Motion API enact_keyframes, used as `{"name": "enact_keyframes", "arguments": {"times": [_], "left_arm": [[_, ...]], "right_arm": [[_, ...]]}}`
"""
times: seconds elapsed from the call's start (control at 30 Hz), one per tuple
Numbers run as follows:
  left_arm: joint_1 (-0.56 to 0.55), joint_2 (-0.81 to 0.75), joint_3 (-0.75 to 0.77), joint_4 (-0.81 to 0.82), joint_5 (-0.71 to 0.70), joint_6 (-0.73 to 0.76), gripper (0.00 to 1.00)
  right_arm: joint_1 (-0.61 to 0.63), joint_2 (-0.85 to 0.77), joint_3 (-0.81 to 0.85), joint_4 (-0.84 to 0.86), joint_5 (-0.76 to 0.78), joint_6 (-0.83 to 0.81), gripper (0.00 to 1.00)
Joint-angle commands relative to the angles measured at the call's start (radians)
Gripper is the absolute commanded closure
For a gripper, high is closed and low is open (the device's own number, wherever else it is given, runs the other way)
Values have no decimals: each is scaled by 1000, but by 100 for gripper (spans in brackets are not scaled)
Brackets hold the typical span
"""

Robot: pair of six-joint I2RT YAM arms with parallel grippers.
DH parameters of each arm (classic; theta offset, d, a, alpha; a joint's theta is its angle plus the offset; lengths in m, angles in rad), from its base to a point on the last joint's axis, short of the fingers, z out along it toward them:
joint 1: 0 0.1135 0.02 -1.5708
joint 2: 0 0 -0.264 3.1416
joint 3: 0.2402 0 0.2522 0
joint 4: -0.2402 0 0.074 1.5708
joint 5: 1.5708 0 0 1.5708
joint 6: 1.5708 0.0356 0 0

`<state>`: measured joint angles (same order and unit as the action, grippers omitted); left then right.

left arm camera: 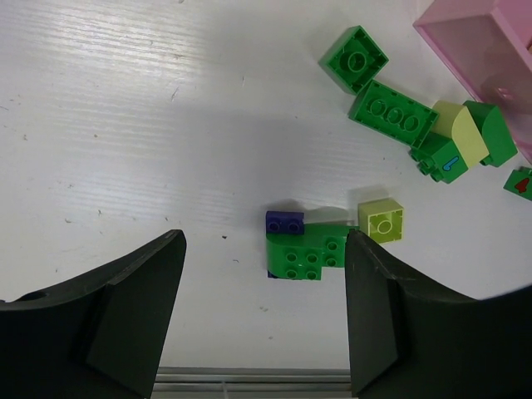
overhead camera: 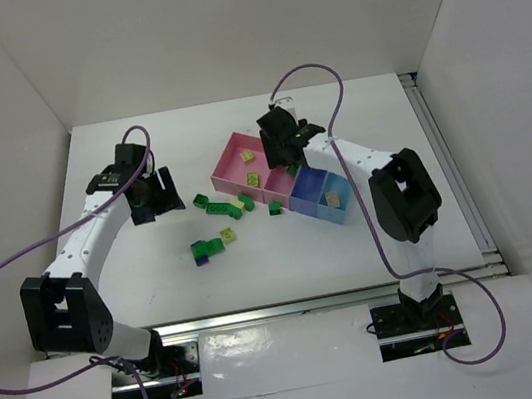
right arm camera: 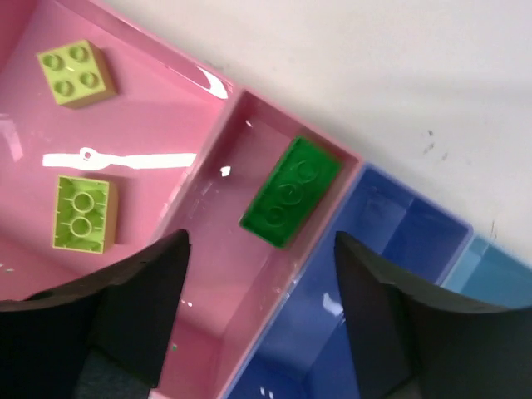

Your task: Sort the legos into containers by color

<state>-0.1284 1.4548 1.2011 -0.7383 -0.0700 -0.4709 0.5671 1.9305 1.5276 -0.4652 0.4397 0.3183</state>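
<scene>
Pink was the colour of two of the four joined containers. There was one large pink bin and one smaller pink bin beside it. Then came one blue bin and one light blue bin at the end of the row. Two lime bricks lay in the large pink bin, apart from each other. One dark green brick lay flat and alone in the smaller pink bin. The right claw hung over this bin with its fingers apart and nothing between them. From the top camera I saw something pale in the light blue bin, but I could not tell what it was.

The other legos lay loose on the white desk, to the left of the containers. I counted nine there: six dark green, one cream piece, one lime brick and one blue brick. The blue brick touched a green six-stud brick, and the lime brick stood just beside that one. Further off, a green square brick lay near a green long brick. The cream piece rested against two green ones close to the pink wall. The left claw hovered over the desk near the blue brick, with its fingers wide apart, holding nothing.
</scene>
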Motion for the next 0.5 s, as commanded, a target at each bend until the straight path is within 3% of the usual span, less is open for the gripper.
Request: {"name": "enact_keyframes", "arguments": {"times": [0.0,0.13,0.3,0.47], "left_arm": [[13,-22,41,-1,12,17,19],[13,-22,23,-1,30,17,19],[13,-22,-8,8,39,-3,19],[13,-22,-69,8,30,-64,19]], "right_arm": [[5,16,88,33,19,-34,21],[5,-45,76,80,1,-44,19],[31,-140,-9,89,-41,-44,40],[118,-218,-116,89,-139,-65,43]]}}
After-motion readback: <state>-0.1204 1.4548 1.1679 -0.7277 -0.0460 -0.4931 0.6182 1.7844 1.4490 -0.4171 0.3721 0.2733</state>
